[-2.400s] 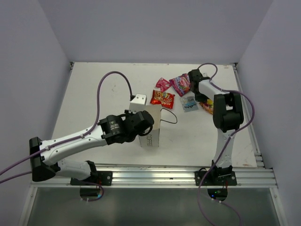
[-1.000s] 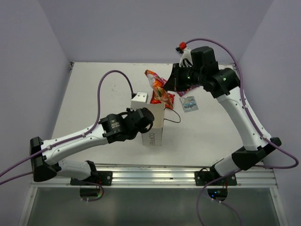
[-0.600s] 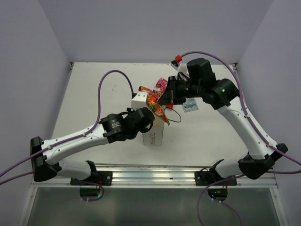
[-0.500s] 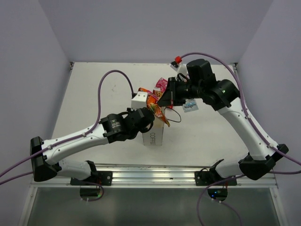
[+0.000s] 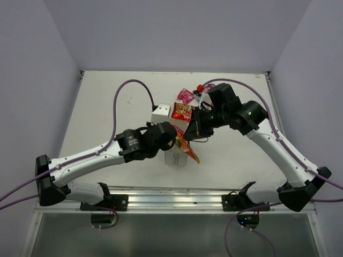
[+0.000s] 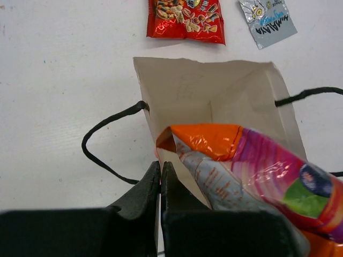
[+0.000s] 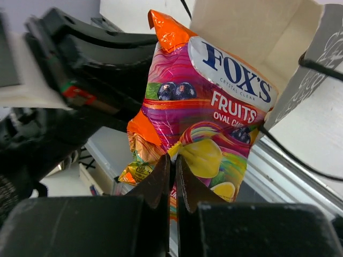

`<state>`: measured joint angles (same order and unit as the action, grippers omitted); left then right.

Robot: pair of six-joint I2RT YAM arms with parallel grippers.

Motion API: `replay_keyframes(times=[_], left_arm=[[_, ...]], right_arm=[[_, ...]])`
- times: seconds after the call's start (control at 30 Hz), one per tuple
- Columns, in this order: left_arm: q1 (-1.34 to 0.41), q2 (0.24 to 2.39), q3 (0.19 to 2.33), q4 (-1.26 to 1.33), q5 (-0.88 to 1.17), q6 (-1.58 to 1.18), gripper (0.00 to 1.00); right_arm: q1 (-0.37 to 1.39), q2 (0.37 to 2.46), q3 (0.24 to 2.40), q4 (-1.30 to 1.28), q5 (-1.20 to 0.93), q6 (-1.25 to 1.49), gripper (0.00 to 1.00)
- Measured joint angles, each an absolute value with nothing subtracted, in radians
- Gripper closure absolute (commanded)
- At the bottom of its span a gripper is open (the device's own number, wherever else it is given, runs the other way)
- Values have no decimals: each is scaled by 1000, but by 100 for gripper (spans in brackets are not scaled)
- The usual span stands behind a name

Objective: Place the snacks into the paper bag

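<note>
Right claw (image 7: 172, 166) angled leftward, pinching pink packet (image 7: 209, 112) at paper bag (image 6: 214, 91)

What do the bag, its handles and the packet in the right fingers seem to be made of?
Paper bag: matte white paper, likely thin card; creased walls, ragged rim. Handles: black cord, seemingly twisted, limp loop. Fox's packet: glossy printed foil or plastic film; crinkles and bright glare.

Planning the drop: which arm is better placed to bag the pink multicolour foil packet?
Right. The right tool holds the pink multicolour foil packet at the mouth of the white paper bag; the left tool pinches its rim.
</note>
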<state>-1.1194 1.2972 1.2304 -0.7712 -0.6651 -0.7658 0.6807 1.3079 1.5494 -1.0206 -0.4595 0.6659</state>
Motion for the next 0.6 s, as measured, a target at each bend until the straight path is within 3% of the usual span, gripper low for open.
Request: replay_keyframes(times=[0.2, 0.6], left_arm=[[-1119, 1298, 1230, -756, -662, -765, 100], [-1119, 1298, 1230, -756, -658, -765, 100]], right_arm=[[681, 1317, 1508, -1031, -474, 688, 100], [681, 1550, 1739, -1159, -416, 668, 100]])
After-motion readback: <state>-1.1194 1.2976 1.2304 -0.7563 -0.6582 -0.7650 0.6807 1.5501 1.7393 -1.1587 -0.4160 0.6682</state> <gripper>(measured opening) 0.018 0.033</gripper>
